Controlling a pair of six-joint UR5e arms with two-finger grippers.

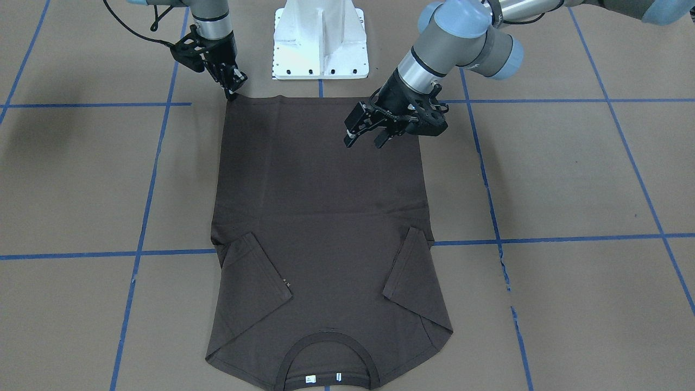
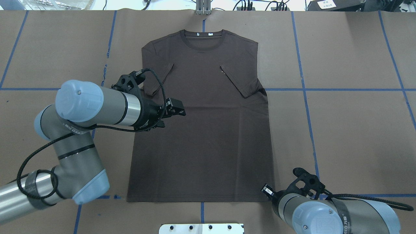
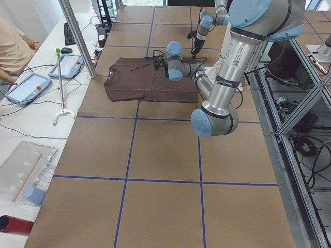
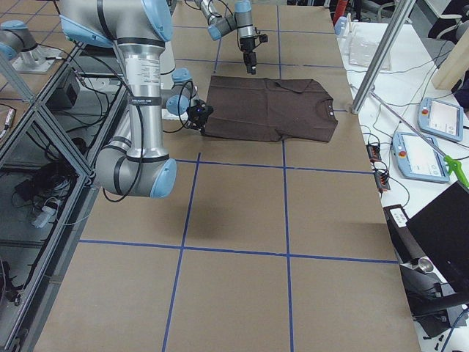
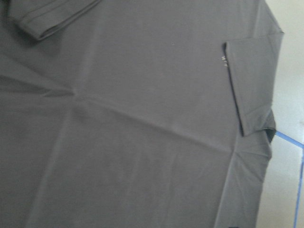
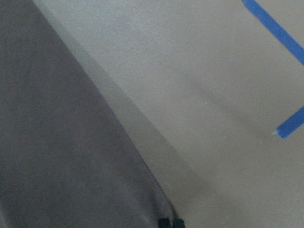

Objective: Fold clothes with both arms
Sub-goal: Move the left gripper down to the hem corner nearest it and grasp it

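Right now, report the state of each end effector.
Left end effector: open, holding nothing, above the T-shirt.
Right end effector: closed, apparently pinching the T-shirt's hem corner.

Left end effector [image 1: 364, 141] gapes; right end effector [image 1: 233, 93] pinched closed.

The front camera looks steeply down from across the table [image 1: 543, 179], with the base [image 1: 320, 38] at 12 o'clock and the shirt [image 1: 320, 217] collar [image 1: 328, 347] at 6. The overhead camera faces the opposite way from behind the robot, base at 6 and collar at 12; both show the whole shirt. The two side cameras stand far off at the table's ends, looking along it, the shirt small toward 12. The left wrist camera looks closely down on the chest, a folded sleeve [image 5: 251, 80] at 3. The right wrist camera is nearest: shirt edge at 8, bare table at 2.
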